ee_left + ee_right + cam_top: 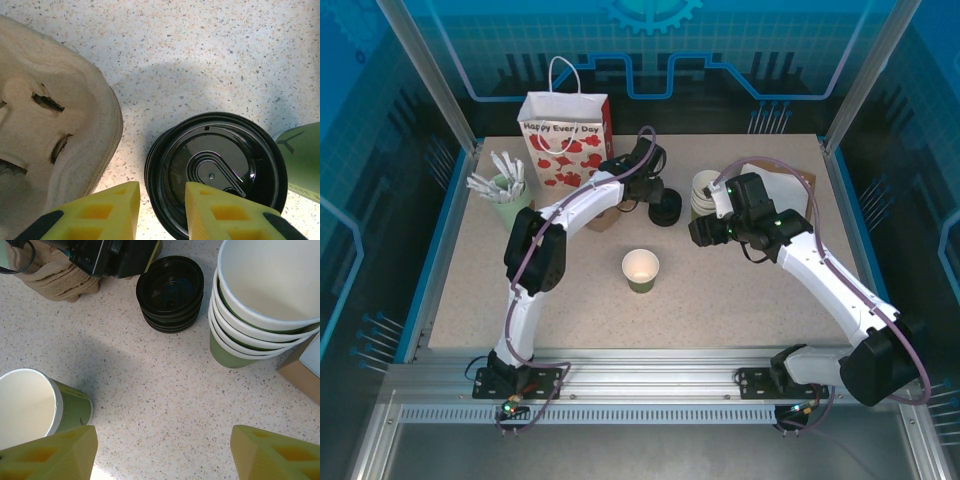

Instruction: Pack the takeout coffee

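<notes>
- Speckled table (pixel 750 300) spreads across the middle of the overhead frame, with both my arms reaching up it from the bottom edge.
- Gift bag (pixel 565 140), white with red hearts, stands upright at the upper left of centre, against the back edge of the table.
- Cardboard cup carrier (pixel 50 125) fills the left side of my left wrist view, lying just beside the lids and not touching them.
- Stack of green cups (pixel 260 315), white rims nested, sits at the upper right of my right wrist view.
- My right gripper (pixel 162 440) is at the bottom of that view, fingers spread wide, bare table between them, holding nothing.
- The coffee cup (pixel 640 270) stands upright and alone at the centre of the overhead frame, white inside showing, no lid on it; it is at the lower left of my right wrist view (pixel 30 405), beside my finger.
- Cup of white sticks (pixel 505 190) sits at the left, beside the bag.
- Stack of black lids (pixel 220 170) is right of centre in the left wrist view, well apart from the coffee cup.
- My left gripper (pixel 162 192) hangs over the left rim of the lids, fingers a narrow gap apart, one on each side of the rim, not clamped.
</notes>
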{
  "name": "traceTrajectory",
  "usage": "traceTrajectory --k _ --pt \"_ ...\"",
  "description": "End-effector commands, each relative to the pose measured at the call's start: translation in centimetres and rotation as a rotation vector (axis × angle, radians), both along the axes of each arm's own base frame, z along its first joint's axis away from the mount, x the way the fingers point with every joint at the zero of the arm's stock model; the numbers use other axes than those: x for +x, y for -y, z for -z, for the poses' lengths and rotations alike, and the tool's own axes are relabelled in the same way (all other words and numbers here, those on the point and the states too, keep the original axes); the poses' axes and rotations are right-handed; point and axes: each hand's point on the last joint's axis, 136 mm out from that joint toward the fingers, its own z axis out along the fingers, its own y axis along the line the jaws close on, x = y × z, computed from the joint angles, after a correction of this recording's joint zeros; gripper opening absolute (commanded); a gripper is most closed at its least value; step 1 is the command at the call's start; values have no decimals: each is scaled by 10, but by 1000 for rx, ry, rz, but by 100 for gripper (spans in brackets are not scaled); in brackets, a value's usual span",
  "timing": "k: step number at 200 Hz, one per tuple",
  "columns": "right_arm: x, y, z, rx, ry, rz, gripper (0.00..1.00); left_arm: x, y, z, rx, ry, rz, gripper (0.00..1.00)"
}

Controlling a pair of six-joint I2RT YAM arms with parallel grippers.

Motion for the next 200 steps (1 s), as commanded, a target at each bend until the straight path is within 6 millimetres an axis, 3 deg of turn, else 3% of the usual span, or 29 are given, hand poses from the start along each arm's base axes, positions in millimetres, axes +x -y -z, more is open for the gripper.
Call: traceTrajectory --k 1,200 --pt "-3 2 0 8 -14 1 72 0 -1 11 34 -18 9 32" --pt "-3 3 3 3 -20 2 73 4 0 40 84 -67 13 31"
